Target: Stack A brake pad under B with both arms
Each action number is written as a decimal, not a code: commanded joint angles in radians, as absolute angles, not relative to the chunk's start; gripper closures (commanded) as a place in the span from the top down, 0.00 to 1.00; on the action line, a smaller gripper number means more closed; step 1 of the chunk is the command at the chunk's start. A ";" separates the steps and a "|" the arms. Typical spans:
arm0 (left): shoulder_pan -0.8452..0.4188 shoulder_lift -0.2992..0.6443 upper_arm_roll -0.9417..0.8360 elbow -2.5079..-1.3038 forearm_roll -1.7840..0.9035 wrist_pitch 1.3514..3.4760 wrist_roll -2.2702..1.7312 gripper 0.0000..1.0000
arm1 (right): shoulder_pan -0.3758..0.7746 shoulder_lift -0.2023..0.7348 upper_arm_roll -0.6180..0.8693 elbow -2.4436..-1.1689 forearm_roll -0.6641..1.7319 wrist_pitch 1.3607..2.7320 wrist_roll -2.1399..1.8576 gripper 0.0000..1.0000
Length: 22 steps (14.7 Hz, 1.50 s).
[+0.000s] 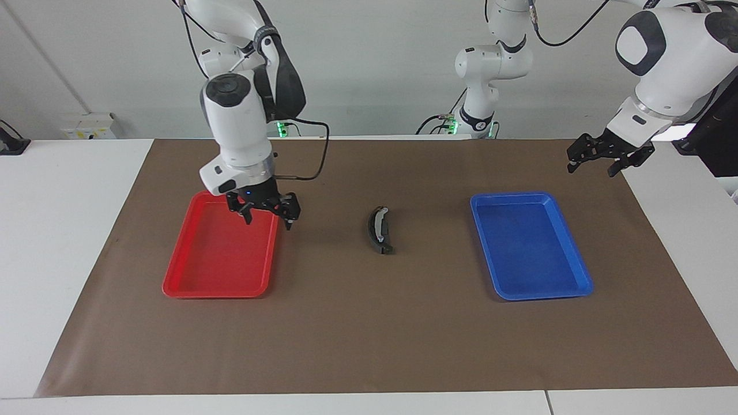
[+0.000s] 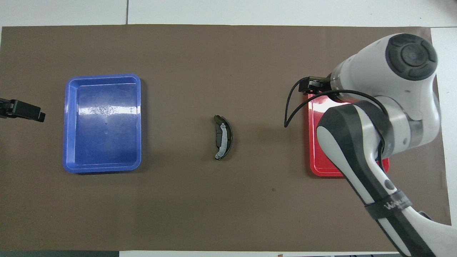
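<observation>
**Brake pieces stacked mid-mat, both grippers empty**

You had B (image 1: 379, 229) lying on the brown mat (image 1: 369, 323) between the two trays, its silvery strip up, with the A brake pad (image 2: 218, 137) showing as a dark edge underneath it. Your right gripper (image 1: 270, 215) hung open, holding nothing, over the far inner corner of the red tray (image 1: 216, 276). Your left gripper (image 1: 605, 157) waited open above the mat's edge, past the blue tray (image 1: 527, 288).

No text can be read on the trays or pads
</observation>
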State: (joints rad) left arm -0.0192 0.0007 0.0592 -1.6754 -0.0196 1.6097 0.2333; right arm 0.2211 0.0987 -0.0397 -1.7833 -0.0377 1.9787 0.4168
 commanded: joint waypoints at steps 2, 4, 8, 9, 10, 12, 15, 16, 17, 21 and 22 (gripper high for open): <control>-0.011 0.000 0.054 -1.667 -0.015 1.591 0.236 0.99 | 0.131 -0.004 -0.025 -1.805 -0.046 1.866 0.318 1.00; -0.011 0.000 0.054 -1.667 -0.015 1.591 0.236 0.99 | 0.100 -0.052 -0.026 -1.807 -0.044 1.766 0.287 1.00; -0.011 0.000 0.054 -1.667 -0.015 1.591 0.236 0.99 | 0.006 -0.106 -0.029 -1.805 -0.034 1.634 0.206 1.00; -0.011 0.000 0.054 -1.667 -0.015 1.591 0.236 0.99 | -0.024 -0.116 -0.029 -1.804 -0.032 1.619 0.163 1.00; -0.011 0.000 0.054 -1.667 -0.015 1.591 0.236 0.99 | -0.040 -0.118 -0.029 -1.789 -0.029 1.611 0.146 1.00; -0.011 0.000 0.054 -1.667 -0.015 1.591 0.236 0.99 | -0.040 -0.086 -0.029 -1.715 -0.026 1.576 0.149 1.00; -0.011 0.000 0.054 -1.667 -0.015 1.591 0.236 0.99 | -0.038 -0.057 -0.028 -1.687 -0.018 1.601 0.167 1.00; -0.011 0.000 0.054 -1.667 -0.015 1.591 0.236 0.99 | -0.038 -0.045 -0.028 -1.665 -0.018 1.595 0.192 1.00; -0.011 0.000 0.054 -1.667 -0.015 1.591 0.236 0.99 | -0.035 -0.041 -0.028 -1.661 -0.018 1.594 0.225 1.00; -0.011 0.000 0.054 -1.667 -0.015 1.591 0.236 0.99 | -0.029 -0.054 -0.021 -1.680 -0.017 1.601 0.230 1.00; -0.011 0.000 0.054 -1.667 -0.015 1.591 0.236 0.99 | -0.028 -0.055 -0.020 -1.681 -0.018 1.592 0.229 1.00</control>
State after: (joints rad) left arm -0.0192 0.0007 0.0592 -1.6754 -0.0196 1.6096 0.2333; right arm -0.0282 -0.0559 -0.0246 -1.6903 -0.0299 1.6069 0.2132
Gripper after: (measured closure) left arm 0.004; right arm 0.000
